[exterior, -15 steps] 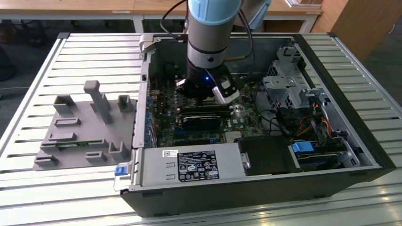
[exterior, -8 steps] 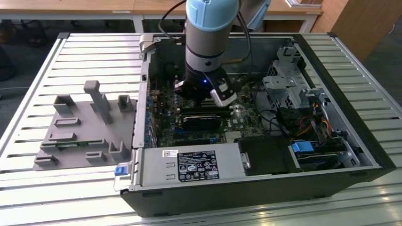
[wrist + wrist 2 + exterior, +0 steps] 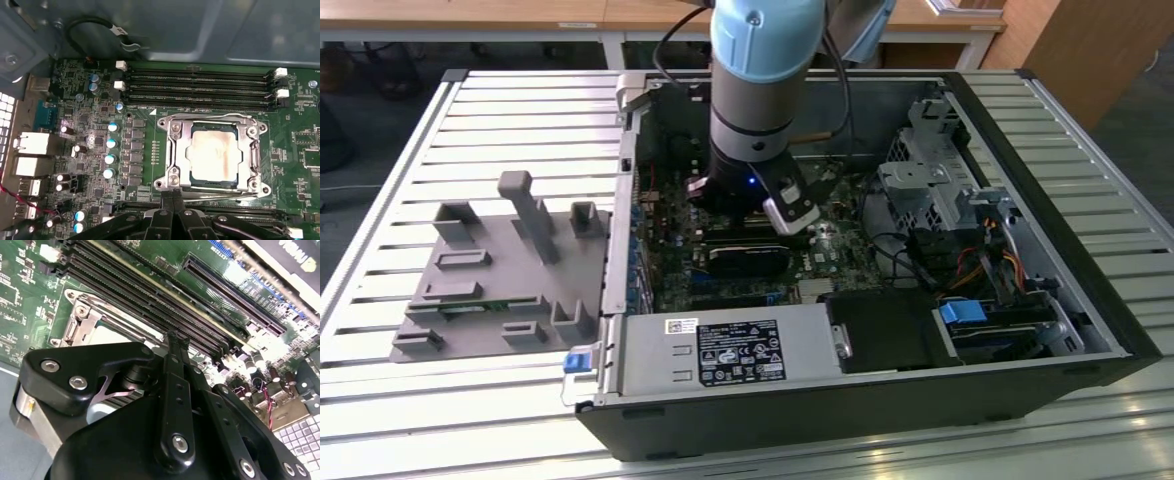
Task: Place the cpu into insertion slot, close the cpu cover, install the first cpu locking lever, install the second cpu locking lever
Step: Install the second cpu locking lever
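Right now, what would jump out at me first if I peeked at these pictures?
The big blue-and-grey robot arm reaching down into the open computer case. In the first wrist view, the beige cpu sits in the insertion slot on the green board, with the silvery cpu cover closed around it and the black gripper right beside it.

A slatted metal counter [image 3: 480, 110] with pale ribs is lit brightly from above, so that glare is thrown across its near edge. Behind it, wooden desks [image 3: 547, 18] on white legs are seen, and a wooden cabinet [image 3: 1081, 50] stands at the exterior view's right over a dark floor.
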`<state>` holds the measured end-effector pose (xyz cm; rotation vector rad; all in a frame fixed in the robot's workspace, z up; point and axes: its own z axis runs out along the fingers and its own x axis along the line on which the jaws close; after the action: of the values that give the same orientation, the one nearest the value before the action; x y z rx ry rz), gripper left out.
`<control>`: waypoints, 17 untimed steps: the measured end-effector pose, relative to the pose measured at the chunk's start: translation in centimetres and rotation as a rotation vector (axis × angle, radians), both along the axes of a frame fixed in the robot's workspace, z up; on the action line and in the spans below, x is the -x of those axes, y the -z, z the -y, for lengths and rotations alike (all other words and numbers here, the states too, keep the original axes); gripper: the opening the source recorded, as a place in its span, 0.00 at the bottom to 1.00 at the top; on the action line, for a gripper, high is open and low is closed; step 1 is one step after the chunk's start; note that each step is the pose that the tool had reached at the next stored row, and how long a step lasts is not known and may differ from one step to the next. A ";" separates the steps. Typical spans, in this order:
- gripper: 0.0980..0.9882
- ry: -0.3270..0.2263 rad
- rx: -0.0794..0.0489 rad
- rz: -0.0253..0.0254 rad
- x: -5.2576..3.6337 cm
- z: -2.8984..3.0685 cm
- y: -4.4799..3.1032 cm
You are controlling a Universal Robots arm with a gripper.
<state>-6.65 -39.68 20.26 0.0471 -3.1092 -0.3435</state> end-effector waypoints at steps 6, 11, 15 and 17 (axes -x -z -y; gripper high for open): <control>0.02 0.000 -0.018 0.0000 0.20 0.19 0.37; 0.02 0.000 -0.044 0.0001 0.27 0.18 0.69; 0.02 0.000 -0.054 0.0000 0.38 0.12 0.90; 0.02 0.000 -0.059 0.0000 0.48 0.09 1.02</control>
<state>-7.13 -39.77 19.24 0.0475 -3.0986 -0.4354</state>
